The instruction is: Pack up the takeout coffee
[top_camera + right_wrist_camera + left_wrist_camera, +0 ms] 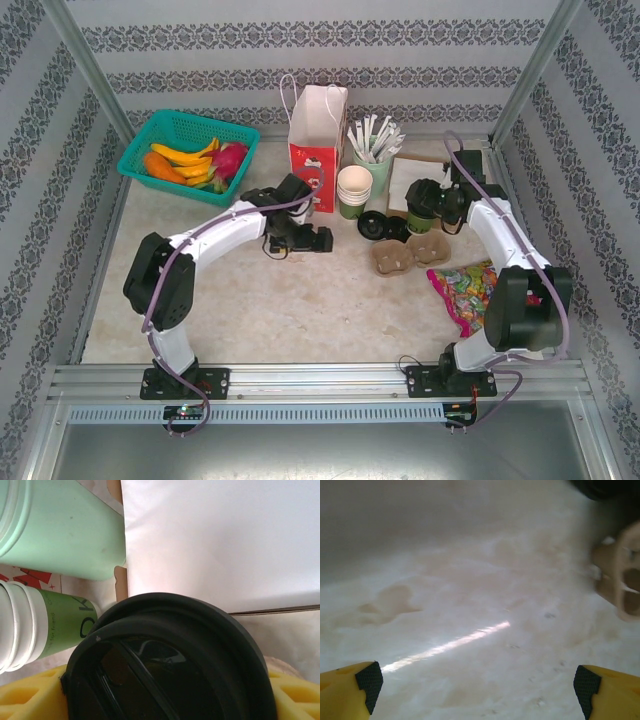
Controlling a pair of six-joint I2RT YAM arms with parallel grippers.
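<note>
Right gripper (428,208) grips the takeout coffee (170,660) near the tabletop's (470,580) far right corner.
Yellow fingers (30,697) flank the black-lidded cup, just beyond the cardboard carrier (410,255). The left gripper (479,690) hangs spread wide over bare tabletop.

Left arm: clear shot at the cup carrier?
Probably yes. The left gripper is open over bare table, and the cup carrier lies just to its right with nothing between. The right gripper, shut on the coffee cup, is beyond it.

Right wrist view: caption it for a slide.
Right end effector grips the round black plastic-lidded takeout coffee near a mint-green cylindrical holder.
</note>
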